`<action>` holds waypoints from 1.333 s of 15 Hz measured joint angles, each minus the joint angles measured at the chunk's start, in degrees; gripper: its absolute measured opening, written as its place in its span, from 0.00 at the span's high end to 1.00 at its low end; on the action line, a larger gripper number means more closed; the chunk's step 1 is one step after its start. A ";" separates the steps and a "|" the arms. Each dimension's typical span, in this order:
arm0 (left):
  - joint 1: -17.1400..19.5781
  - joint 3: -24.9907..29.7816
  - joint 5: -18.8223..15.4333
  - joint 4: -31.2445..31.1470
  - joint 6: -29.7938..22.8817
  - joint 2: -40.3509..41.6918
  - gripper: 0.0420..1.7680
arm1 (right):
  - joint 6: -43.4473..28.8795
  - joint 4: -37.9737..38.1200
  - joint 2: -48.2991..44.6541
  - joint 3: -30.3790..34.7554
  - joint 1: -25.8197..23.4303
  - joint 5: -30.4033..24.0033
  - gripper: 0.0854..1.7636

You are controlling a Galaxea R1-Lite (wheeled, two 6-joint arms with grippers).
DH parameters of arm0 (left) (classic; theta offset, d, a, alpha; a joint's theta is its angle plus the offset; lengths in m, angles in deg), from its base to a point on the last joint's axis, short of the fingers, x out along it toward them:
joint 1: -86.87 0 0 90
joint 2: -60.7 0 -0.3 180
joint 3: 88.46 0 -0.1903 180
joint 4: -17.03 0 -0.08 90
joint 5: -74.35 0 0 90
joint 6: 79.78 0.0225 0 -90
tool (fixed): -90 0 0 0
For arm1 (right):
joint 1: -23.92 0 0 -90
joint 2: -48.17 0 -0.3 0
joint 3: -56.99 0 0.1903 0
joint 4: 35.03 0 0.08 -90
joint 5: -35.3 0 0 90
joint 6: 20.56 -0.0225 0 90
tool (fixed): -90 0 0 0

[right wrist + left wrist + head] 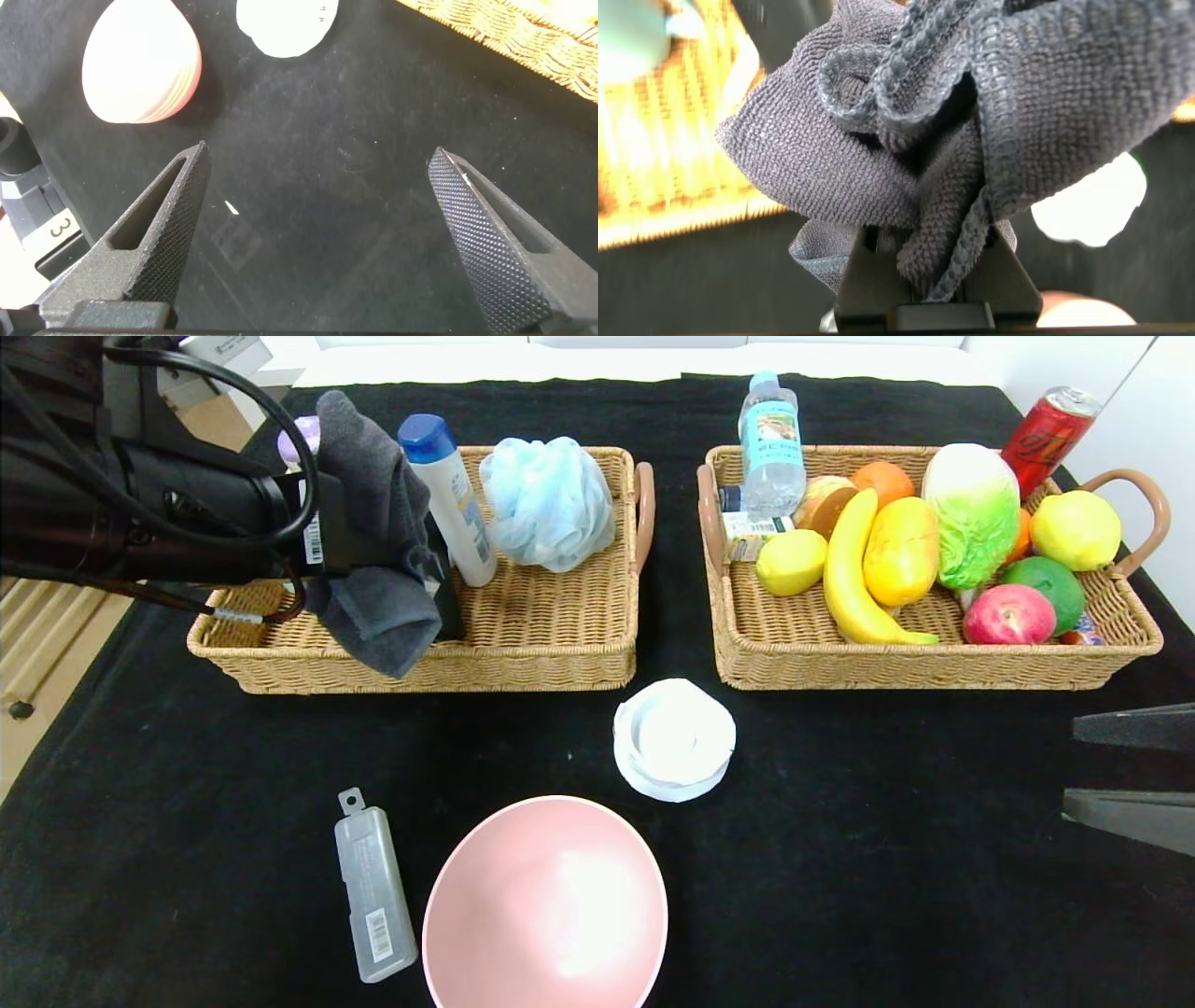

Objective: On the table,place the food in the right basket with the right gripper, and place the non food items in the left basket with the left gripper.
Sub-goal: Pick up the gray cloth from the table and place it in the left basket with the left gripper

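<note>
Two baskets [523, 644] [840, 663], two lemons [790, 562] [1075, 529], one bowl [546, 905].

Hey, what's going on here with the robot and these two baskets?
The left gripper is shut on a grey cloth and holds it over the left basket. The right gripper is open above the bare table. The right basket is full of food; a pink bowl remains on the table.

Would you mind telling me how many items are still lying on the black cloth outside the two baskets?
3: a pink bowl nearest the robot, a white lidded container between it and the baskets, and a clear plastic case to the bowl's left. None seems hidden.
</note>
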 joint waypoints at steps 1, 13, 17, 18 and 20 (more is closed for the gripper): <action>0.01 -0.74 -0.02 2.01 -0.12 -0.77 0.89 | -0.02 0.00 0.05 0.00 0.00 0.00 0.03; 4.25 -1.00 0.07 21.91 0.09 -9.62 0.89 | -0.02 0.02 0.06 -0.02 0.00 0.02 0.03; 5.49 -0.96 0.07 29.15 0.41 -13.41 0.89 | 0.02 0.07 0.00 0.02 0.00 0.00 0.03; 5.88 -1.02 -0.04 30.48 0.46 -14.25 0.89 | 0.02 0.07 -0.02 0.07 0.00 0.00 0.03; 6.68 -1.33 -1.82 32.29 0.41 -15.48 0.89 | 0.06 0.02 -0.06 0.29 0.05 -0.01 0.03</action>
